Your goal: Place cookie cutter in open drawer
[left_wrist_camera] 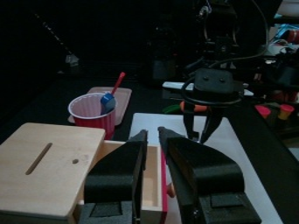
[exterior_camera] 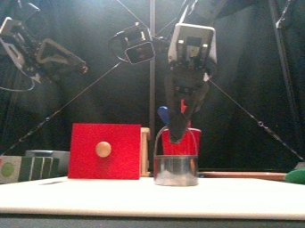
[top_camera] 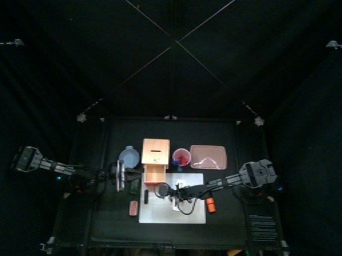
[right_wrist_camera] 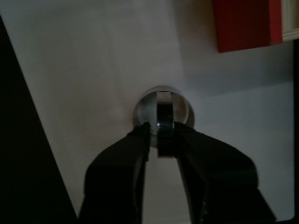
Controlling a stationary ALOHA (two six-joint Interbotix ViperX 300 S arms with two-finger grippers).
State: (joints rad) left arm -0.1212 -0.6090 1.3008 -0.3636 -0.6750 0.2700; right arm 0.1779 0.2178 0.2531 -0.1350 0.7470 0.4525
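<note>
The cookie cutter (exterior_camera: 177,169) is a round metal ring standing on the white sheet (top_camera: 190,212). My right gripper (exterior_camera: 181,134) comes down on it from above. In the right wrist view the jaws are open astride the cutter's rim (right_wrist_camera: 162,107). The light-tan wooden box (top_camera: 155,152) stands just left of it, and its drawer (top_camera: 158,175) has a red front with a wooden knob (exterior_camera: 105,151). The drawer's red side shows in the right wrist view (right_wrist_camera: 246,22). My left gripper (left_wrist_camera: 153,140) hovers over the box (left_wrist_camera: 52,166), its jaws part open and empty.
A red cup (left_wrist_camera: 91,111) with a blue utensil stands behind the cutter, next to a flat pinkish-brown rectangle (top_camera: 209,157). Two small red objects (top_camera: 130,207) (top_camera: 211,205) lie beside the sheet. Grey-green items (exterior_camera: 30,165) stand at the front left.
</note>
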